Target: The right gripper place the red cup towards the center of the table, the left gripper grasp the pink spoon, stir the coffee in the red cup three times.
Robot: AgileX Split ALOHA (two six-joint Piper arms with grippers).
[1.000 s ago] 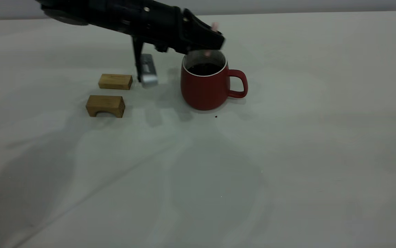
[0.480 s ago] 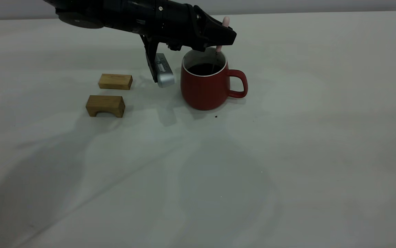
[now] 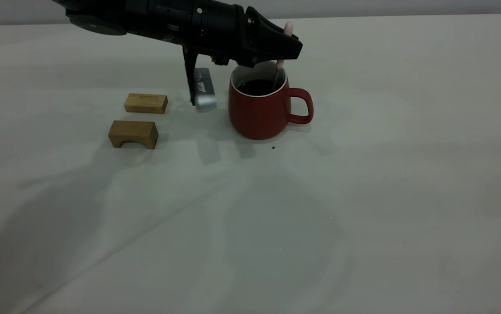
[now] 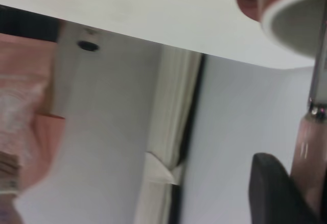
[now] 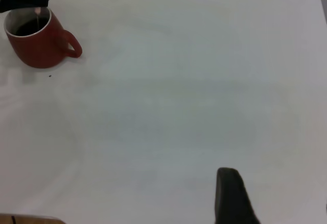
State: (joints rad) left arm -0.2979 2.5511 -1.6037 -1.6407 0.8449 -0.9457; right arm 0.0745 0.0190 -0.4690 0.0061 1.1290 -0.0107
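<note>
Black and angular, the left gripper (image 3: 281, 47) hung over the far rim of the red cup (image 3: 260, 108), its jaws opening around the pink handle of the pink spoon (image 3: 280, 65). The spoon's long axis ran nearly upright, handle tip up, metal stem down into the coffee (image 3: 257, 87). Light, stiff and probably slick, it seems best held at that handle. The cup stood on the table (image 3: 363, 196), handle pointing right. Only one dark finger of the right gripper (image 5: 232, 196) showed, well away, its jaws mostly open.
</note>
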